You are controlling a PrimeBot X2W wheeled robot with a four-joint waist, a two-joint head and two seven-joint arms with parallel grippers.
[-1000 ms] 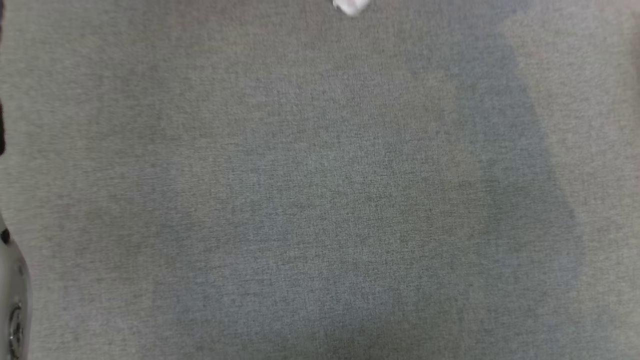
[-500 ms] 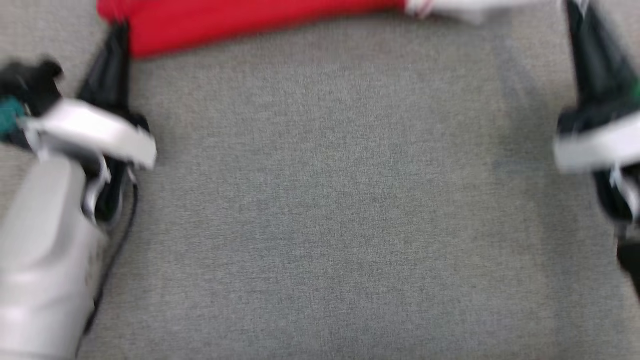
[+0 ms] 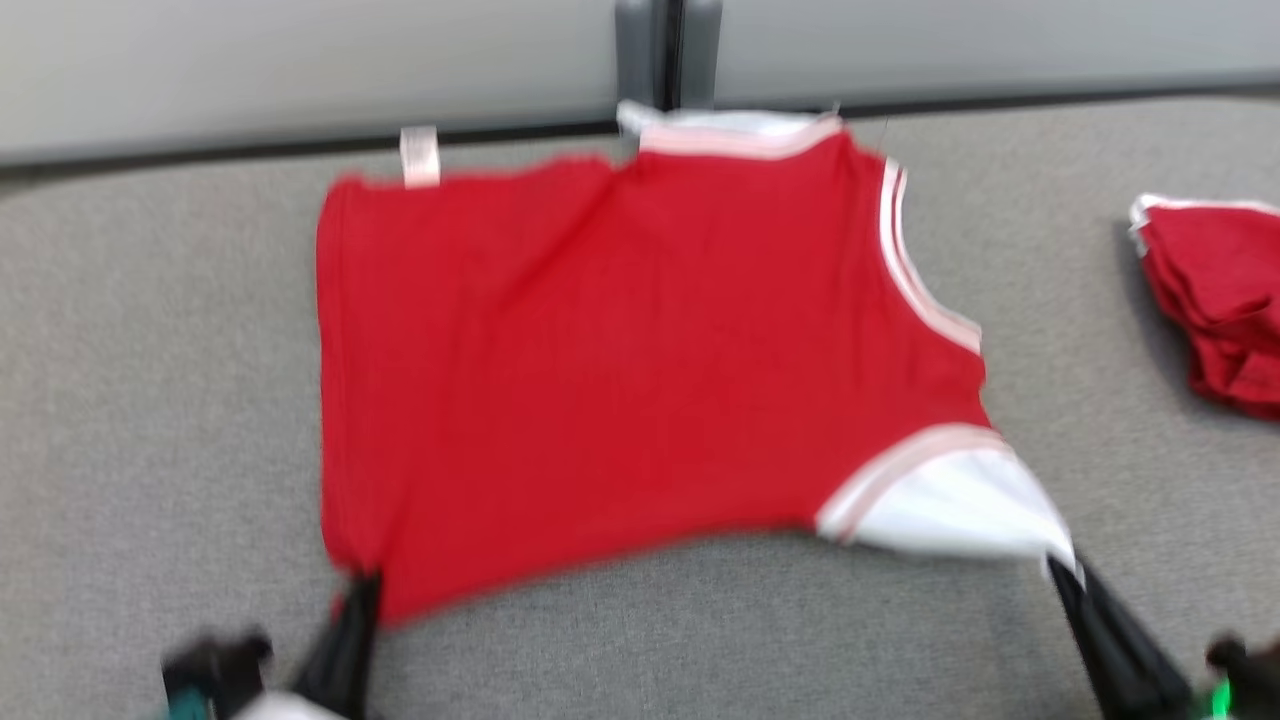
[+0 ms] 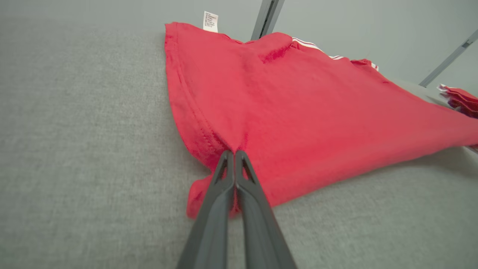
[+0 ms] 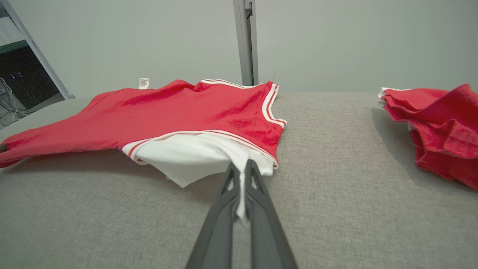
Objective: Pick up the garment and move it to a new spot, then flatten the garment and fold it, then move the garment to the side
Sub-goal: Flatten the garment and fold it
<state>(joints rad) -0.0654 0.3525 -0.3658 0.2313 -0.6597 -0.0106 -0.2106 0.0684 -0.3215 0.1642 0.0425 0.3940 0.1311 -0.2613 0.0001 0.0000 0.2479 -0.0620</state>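
At the bottom left of the head view: left end effector (image 3: pixel 352 592), dark fingers pointing up the frame, pressed together on the lower left corner of the garment (image 3: pixel 620 350). At the bottom right: right end effector (image 3: pixel 1062 572), leaning up and to the left, pinching the tip of the white part (image 3: pixel 960 510) at the garment's lower right corner. Between the two grips, lower edge of the garment stretched in a shallow arc. Rest of the red cloth spread through the middle of the frame on the grey counter (image 3: pixel 150 420), one white sleeve near the far edge, just under the grey post (image 3: pixel 665 50).

Blurred in the head view, sharper in the wrist views. In the left wrist view: hem seam gathered into small folds right at the closed fingertips, a little red cloth sticking out below them on the left. In the right wrist view: thin strip of white cloth caught between the fingers, and a shadow under the raised lower edge.

At the top of the garment, small white care label (image 3: pixel 419 155). At the right edge of the head view, well apart from the garment: second red pile (image 3: pixel 1215 300), crumpled on the counter.
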